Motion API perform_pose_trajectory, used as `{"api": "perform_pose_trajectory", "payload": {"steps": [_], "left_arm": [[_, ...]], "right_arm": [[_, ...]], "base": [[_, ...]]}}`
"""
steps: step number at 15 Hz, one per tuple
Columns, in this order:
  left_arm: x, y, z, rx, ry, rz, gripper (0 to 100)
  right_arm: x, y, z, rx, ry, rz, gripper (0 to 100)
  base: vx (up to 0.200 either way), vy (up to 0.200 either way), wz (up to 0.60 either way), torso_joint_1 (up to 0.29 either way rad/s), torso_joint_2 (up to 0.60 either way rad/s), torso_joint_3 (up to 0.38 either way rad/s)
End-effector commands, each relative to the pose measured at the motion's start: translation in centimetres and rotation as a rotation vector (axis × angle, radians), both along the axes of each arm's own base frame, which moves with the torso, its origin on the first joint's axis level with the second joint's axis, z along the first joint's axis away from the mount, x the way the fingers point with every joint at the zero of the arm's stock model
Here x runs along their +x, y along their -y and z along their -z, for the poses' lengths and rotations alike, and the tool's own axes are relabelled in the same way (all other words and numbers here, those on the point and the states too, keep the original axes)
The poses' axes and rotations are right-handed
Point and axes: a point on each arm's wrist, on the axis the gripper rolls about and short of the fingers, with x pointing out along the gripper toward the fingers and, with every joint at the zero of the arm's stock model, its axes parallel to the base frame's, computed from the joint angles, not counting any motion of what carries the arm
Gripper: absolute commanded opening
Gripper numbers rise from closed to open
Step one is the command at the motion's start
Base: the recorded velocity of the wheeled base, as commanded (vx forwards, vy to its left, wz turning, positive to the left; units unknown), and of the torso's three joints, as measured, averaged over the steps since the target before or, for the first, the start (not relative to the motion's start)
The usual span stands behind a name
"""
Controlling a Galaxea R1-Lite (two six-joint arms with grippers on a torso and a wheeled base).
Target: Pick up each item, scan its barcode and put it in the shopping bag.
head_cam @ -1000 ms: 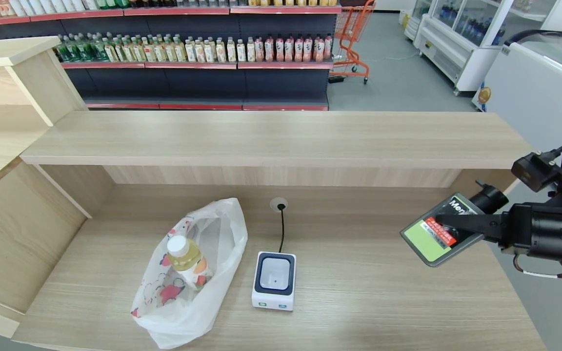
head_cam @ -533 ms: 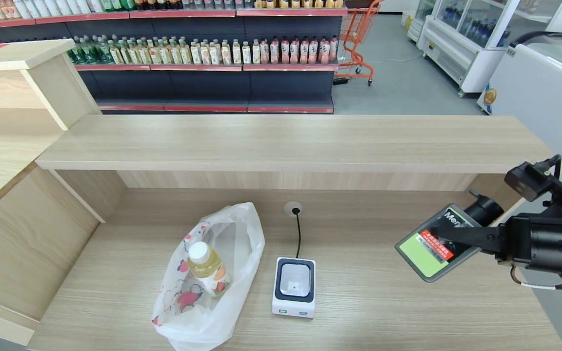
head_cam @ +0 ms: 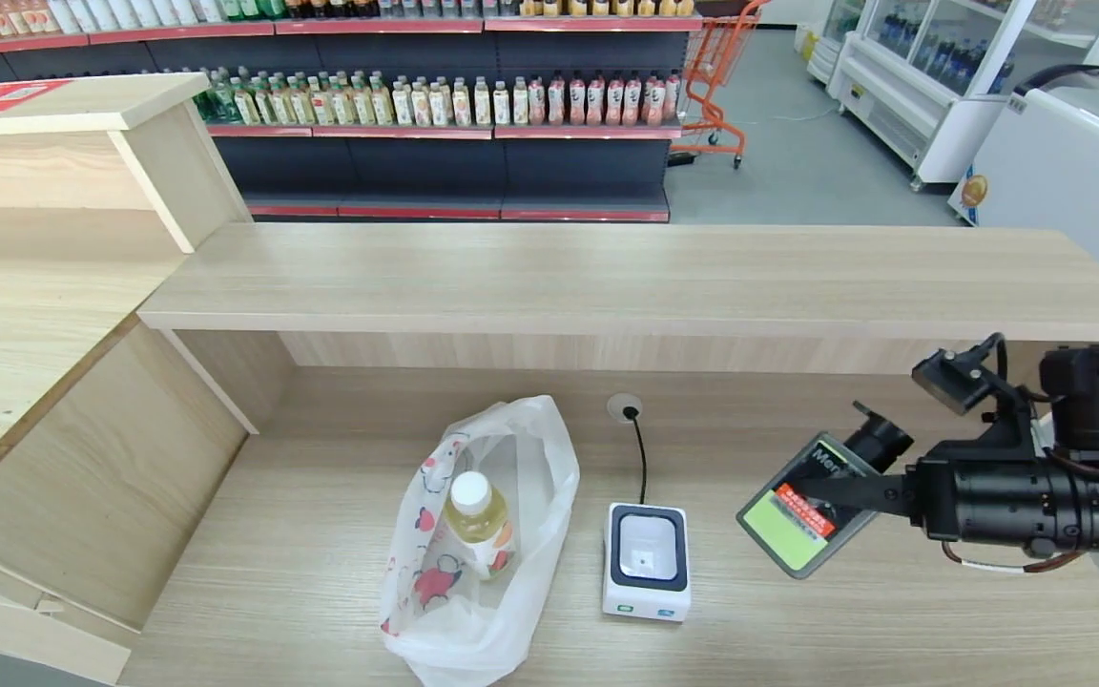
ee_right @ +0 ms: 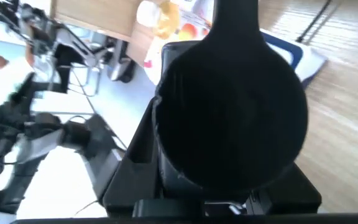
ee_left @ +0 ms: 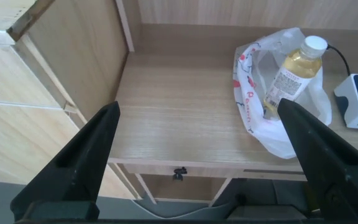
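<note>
- Left gripper [ee_left: 199,109]: held off the near left edge of the desk [head_cam: 893,630] and aimed across it towards the bag. Jaws spread wide with nothing between them.
- Shopping bag [head_cam: 435,582]: white plastic with a red print, lying on the desk left of centre, mouth towards the far side. In the left wrist view [ee_left: 250,93] it sits just left of the scanner.
- Bottle [head_cam: 475,520]: inside the bag, holding pale yellow drink. White cap points to the far side, and the label shows through the bag's open mouth. Also seen from the left wrist [ee_left: 294,71].
- Scanner [head_cam: 646,561]: small white box with a dark-framed window facing up, on the desk just right of the bag and apart from it. A black cable [head_cam: 640,448] runs from its far side to a round port in the desk.
- Packet [head_cam: 783,534]: flat, dark-edged, with a green panel and a red label. Held in the air right of the scanner, clear of it and of the desk. It is tilted, printed face up.
- Right gripper [head_cam: 831,477]: the arm comes in from the right, forearm roughly level and pointing left. Jaws are closed on the packet's right end, one thin finger [head_cam: 855,491] lying across the printed face.
</note>
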Motion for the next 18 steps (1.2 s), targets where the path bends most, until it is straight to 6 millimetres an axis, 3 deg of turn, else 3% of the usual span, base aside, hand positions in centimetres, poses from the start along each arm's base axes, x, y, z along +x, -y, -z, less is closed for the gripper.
{"api": "perform_pose_trajectory", "payload": {"steps": [1,3,5,11,18], "left_arm": [[0.0,0.0,0.0,0.0,0.0,0.001,100],[0.0,0.0,0.0,0.0,0.0,0.001,100],[0.0,0.0,0.0,0.0,0.0,0.001,100],[0.0,0.0,0.0,0.002,0.0,0.001,100],[0.0,0.0,0.0,0.002,0.0,0.001,100]], "right_arm": [[1.8,-0.4,3.0,-0.061,-0.049,-0.025,0],[3.2,-0.6,5.7,-0.13,-0.035,-0.086,0],[4.2,-0.8,6.9,-0.157,-0.026,-0.119,0],[6.3,-3.5,7.7,-0.157,-0.007,-0.196,0],[8.6,-6.5,10.2,-0.142,0.1,-0.257,0]], "base": [[0.0,0.0,0.0,0.0,0.0,0.0],[0.0,0.0,0.0,0.0,0.0,0.0],[0.0,0.0,0.0,0.0,0.0,0.0],[0.0,0.0,0.0,0.0,0.0,0.0],[0.0,0.0,0.0,0.0,0.0,0.0]]}}
